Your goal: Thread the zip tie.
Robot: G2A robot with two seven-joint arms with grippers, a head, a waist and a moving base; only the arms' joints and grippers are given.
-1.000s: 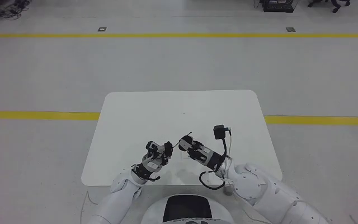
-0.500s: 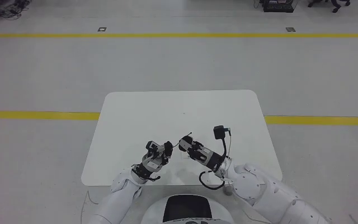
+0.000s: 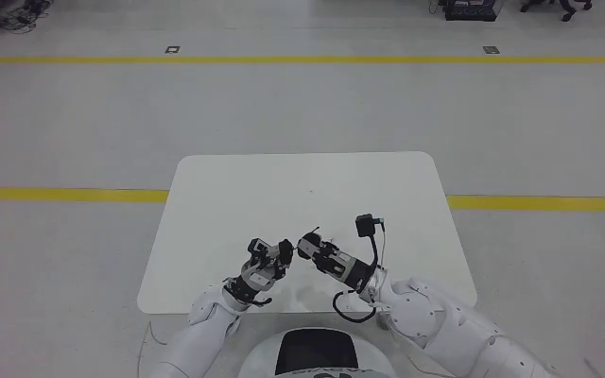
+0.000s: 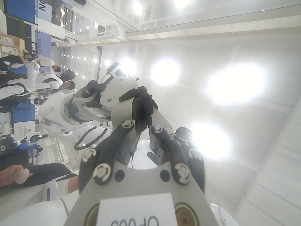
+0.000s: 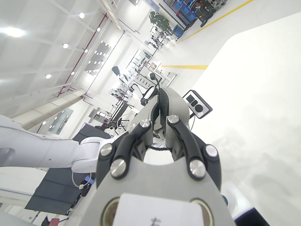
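Observation:
Both grippers hover close together over the near part of the white table (image 3: 312,184). The left gripper (image 3: 281,253) is shut on a thin black zip tie (image 4: 136,130); the strap runs down between its fingers (image 4: 117,99). Just to its right, the right gripper (image 3: 304,246) is shut on the zip tie too. A short curved black end (image 5: 154,77) sticks out past that gripper's tips (image 5: 161,99). From above, a thin sliver of the tie (image 3: 313,230) pokes out beyond the right gripper. How the strap runs between the two grippers is hidden by the fingers.
The table's near edge (image 3: 189,310) lies just under the forearms, and its far half is bare. Yellow floor lines (image 3: 85,195) run past the table on both sides.
The right gripper has shifted slightly left, narrowing the gap to the left gripper. The left gripper has stayed almost still.

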